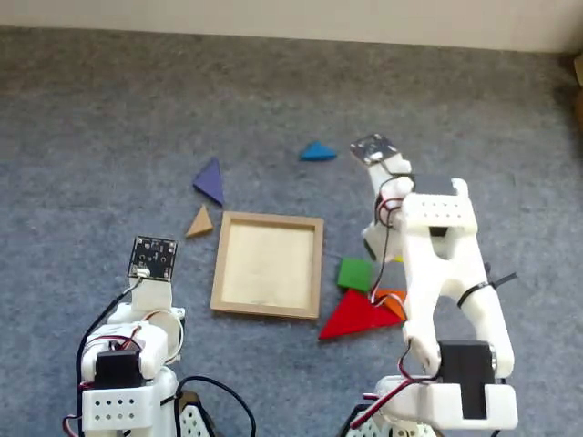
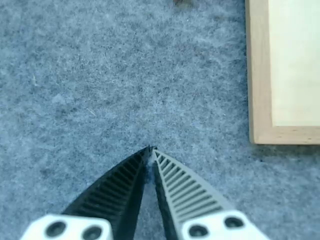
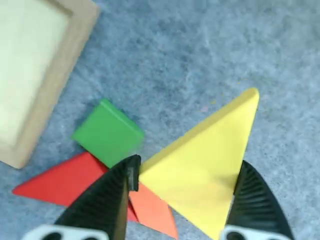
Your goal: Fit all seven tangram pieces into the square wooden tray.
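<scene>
Tray [image 1: 267, 218], one; pieces [image 1: 360, 317], seven; yellow triangle [image 3: 212, 145] in right gripper [image 3: 189, 168].

The yellow triangle [image 3: 200, 165] seemingly hides part of the orange piece [image 3: 150, 211].

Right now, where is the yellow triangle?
In the right wrist view, the yellow triangle sits at the right tool, next to the green square and orange piece.

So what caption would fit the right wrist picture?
Right gripper clasping the yellow triangle, with the green square and red triangle alongside.
</scene>
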Controlling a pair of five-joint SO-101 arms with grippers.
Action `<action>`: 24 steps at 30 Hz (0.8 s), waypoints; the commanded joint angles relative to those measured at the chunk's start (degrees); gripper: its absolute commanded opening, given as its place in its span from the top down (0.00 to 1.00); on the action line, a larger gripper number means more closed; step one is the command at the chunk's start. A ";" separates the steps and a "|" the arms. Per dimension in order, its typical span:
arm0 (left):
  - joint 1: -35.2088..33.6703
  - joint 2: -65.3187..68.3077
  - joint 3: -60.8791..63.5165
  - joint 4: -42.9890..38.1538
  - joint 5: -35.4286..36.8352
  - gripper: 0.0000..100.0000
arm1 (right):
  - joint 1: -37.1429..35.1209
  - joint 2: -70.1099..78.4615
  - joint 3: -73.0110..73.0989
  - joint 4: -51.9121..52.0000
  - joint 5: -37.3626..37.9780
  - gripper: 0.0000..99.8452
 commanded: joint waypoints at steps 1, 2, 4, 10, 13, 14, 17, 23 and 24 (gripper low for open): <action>-0.48 -2.15 1.19 0.44 0.44 0.99 | -4.09 -4.26 -0.84 1.10 -4.66 0.82; -0.48 -2.15 1.19 0.44 0.44 0.99 | -5.41 -4.53 -0.84 1.10 -5.89 0.82; -0.48 -2.15 1.19 0.44 0.44 0.99 | -7.96 -4.53 -0.84 1.10 -9.23 0.82; -0.48 -2.15 1.19 0.44 0.44 0.99 | -15.08 -4.18 -0.92 1.10 -18.55 0.82; -0.48 -2.15 1.19 0.44 0.44 0.99 | -18.95 -4.18 -0.92 1.10 -22.42 0.82; -0.48 -2.15 1.19 0.44 0.44 0.99 | -20.35 -4.18 -0.92 1.10 -23.74 0.82; -0.48 -2.15 1.19 0.44 0.44 0.99 | -23.78 -4.18 -0.92 1.10 -28.22 0.82; -0.48 -2.15 1.19 0.44 0.44 0.99 | -29.67 -4.09 -0.92 0.48 -36.57 0.82; -0.48 -2.15 1.19 0.44 0.44 0.99 | -30.55 -4.09 -1.01 0.48 -37.89 0.82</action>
